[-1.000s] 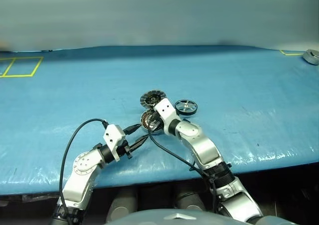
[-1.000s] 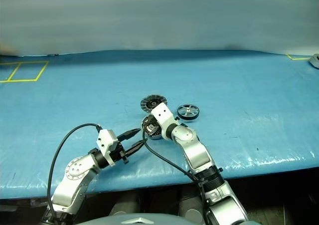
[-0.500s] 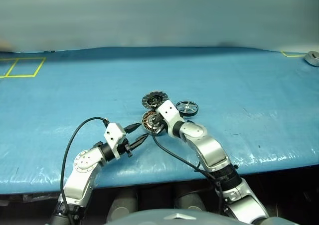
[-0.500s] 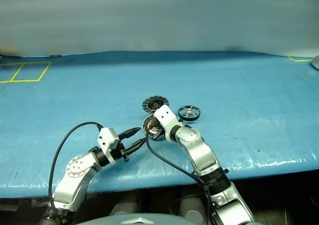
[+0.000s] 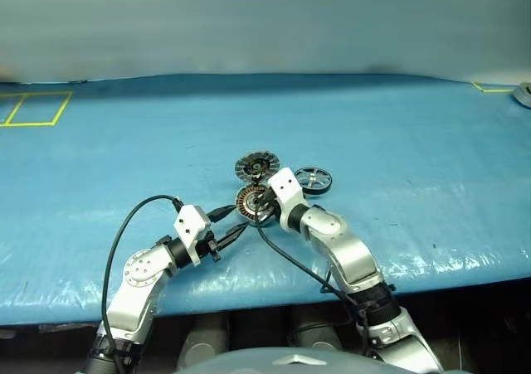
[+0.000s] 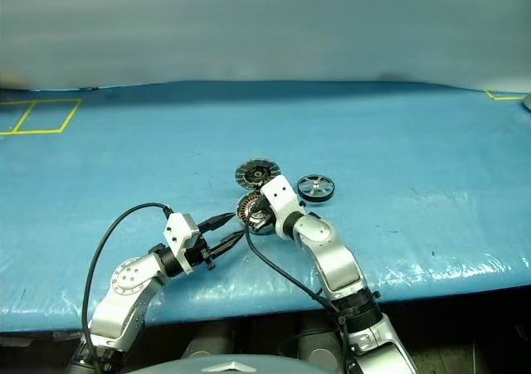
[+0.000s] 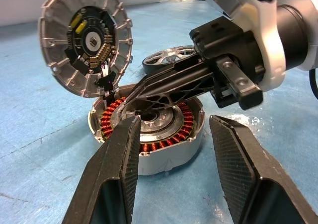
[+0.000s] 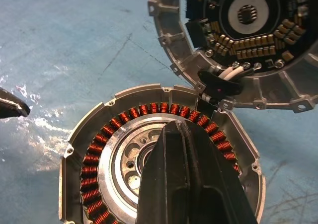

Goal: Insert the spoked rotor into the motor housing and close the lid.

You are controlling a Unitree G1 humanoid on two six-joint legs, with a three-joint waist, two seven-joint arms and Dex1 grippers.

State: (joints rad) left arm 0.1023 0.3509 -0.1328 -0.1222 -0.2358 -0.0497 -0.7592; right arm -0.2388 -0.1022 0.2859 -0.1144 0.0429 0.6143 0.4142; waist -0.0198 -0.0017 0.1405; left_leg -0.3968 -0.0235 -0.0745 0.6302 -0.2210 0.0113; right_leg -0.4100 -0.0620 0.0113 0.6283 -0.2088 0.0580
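Observation:
The motor housing [image 7: 149,137] lies open on the blue table, its copper winding ring around a silver centre. Its lid [image 7: 87,40] stands tilted up at the housing's far rim, its inner face showing and wires joining the two. The spoked rotor [image 5: 312,179] lies flat on the cover just right of them. My right gripper [image 8: 176,127] is shut, and its tips rest over the housing's silver centre. My left gripper [image 7: 174,122] stands open, level, just short of the housing's near-left side, with nothing between its fingers [image 7: 124,154].
The blue table cover [image 5: 398,150] spreads wide on all sides. Yellow taped squares [image 5: 33,109] mark its far left corner, and a silver round part [image 5: 523,94] sits at the far right edge. A black cable [image 5: 124,233] loops from my left wrist near the front edge.
The view has shifted a little. My right forearm has swung slightly while its shut gripper stays at the housing. The left gripper, housing, lid and rotor have not moved.

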